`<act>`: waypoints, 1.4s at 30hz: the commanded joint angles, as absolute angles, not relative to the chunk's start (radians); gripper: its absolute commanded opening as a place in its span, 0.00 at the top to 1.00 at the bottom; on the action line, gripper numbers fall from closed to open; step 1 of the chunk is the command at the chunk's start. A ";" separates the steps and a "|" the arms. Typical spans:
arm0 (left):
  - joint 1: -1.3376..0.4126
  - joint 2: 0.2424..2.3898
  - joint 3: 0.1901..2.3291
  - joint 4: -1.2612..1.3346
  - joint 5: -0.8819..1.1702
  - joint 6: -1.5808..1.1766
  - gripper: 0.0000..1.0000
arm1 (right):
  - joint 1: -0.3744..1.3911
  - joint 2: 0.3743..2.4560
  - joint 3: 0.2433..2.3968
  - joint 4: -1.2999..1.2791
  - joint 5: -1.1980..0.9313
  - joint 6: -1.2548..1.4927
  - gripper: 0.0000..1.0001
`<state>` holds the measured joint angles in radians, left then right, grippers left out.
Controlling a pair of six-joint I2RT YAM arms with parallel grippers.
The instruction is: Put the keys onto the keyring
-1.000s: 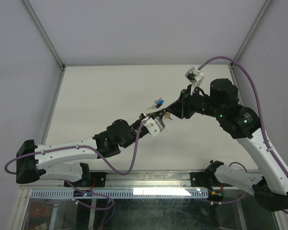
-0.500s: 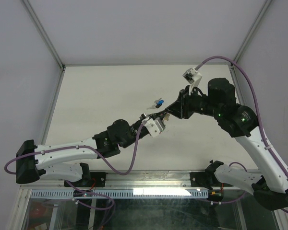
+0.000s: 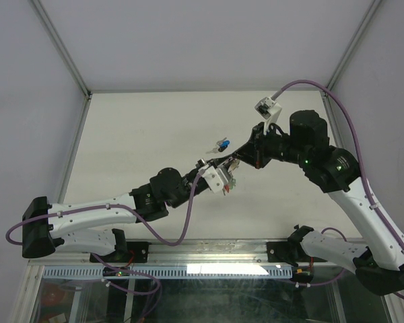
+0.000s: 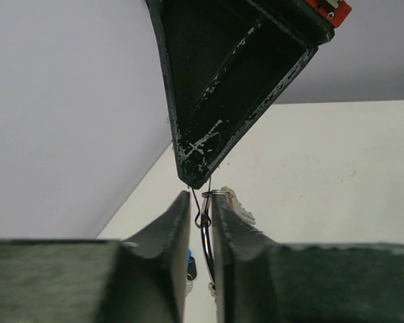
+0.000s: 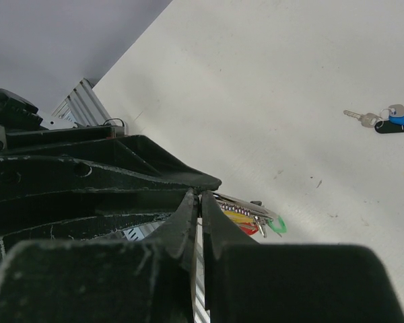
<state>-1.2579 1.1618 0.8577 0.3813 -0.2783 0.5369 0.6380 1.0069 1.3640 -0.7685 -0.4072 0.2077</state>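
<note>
Tight squeeze on the keyring [image 4: 203, 219]!
Narrow left gripper [image 4: 200, 202] opens slightly around it, right gripper [image 5: 199, 198] nips it; loose keys [image 5: 388, 122] lie on desk [image 5: 289, 81] near keyring.

Your left arm [image 3: 94, 215] wears smooth white shells over its long links, with round matt-black joint housings between them and a blocky black base [image 3: 37, 227]. Your right arm [image 3: 377, 225] is built the same way, white links and bulky black joints, one of them showing a small green light [image 3: 309, 161]. A purple cable [image 3: 186, 219] runs along the left arm; a second purple cable [image 3: 353, 124] arcs over the right one. Each wrist carries a small white camera housing [image 3: 269, 106]. The left tool [image 4: 200, 202] has two dark, matt, wedge-shaped fingers. The right tool [image 5: 199, 195] has the same, and you can see pale scratches [image 4: 205, 141] on its black finger and a red block [image 4: 326, 7] at its upper edge.
</note>
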 commanded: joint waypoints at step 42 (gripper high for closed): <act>-1.267 1.085 0.793 0.491 -0.194 0.335 0.59 | 0.637 0.836 1.361 -0.606 -0.153 0.282 1.00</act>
